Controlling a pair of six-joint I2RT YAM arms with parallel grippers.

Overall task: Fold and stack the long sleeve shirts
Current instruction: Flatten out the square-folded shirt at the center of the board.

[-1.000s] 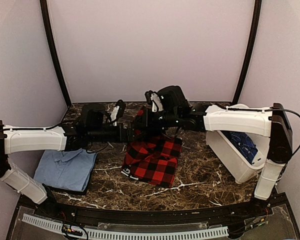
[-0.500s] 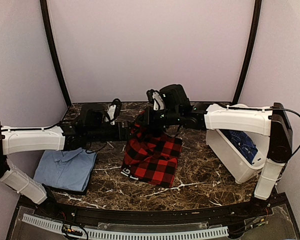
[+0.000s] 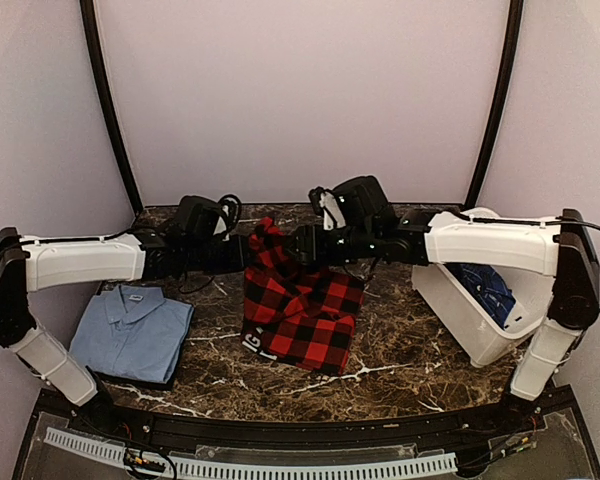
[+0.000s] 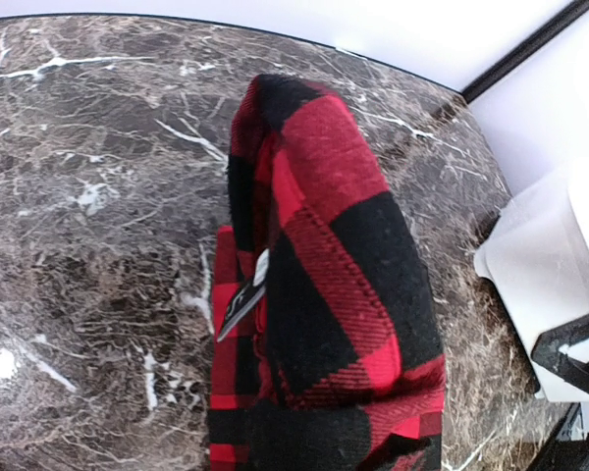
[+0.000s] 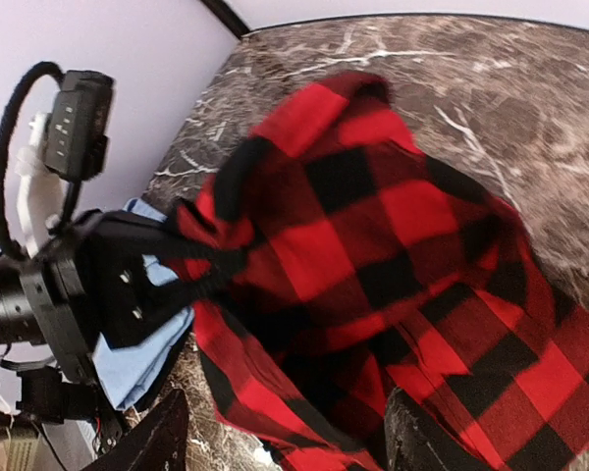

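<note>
The red-and-black checked flannel shirt (image 3: 302, 312) lies partly folded mid-table, with one edge pulled up into a peak (image 3: 264, 240). My left gripper (image 3: 242, 256) is shut on that raised edge. In the right wrist view its black fingers (image 5: 204, 267) pinch the cloth. In the left wrist view the flannel (image 4: 324, 294) covers the fingers, and its neck label (image 4: 243, 299) shows. My right gripper (image 3: 306, 244) stands open just right of the peak, its fingers (image 5: 162, 442) spread wide above the cloth. The light blue shirt (image 3: 130, 335) lies folded at the left. The dark blue shirt (image 3: 485, 285) sits in the bin.
A white bin (image 3: 460, 310) stands tilted at the right, close under my right arm. Dark marble table (image 3: 400, 365) shows in front of and behind the flannel. Black frame posts (image 3: 110, 110) and pale walls close in the back.
My left gripper has shut on the flannel's edge and drawn back left. My right gripper has opened, let the cloth go and shifted slightly right.
</note>
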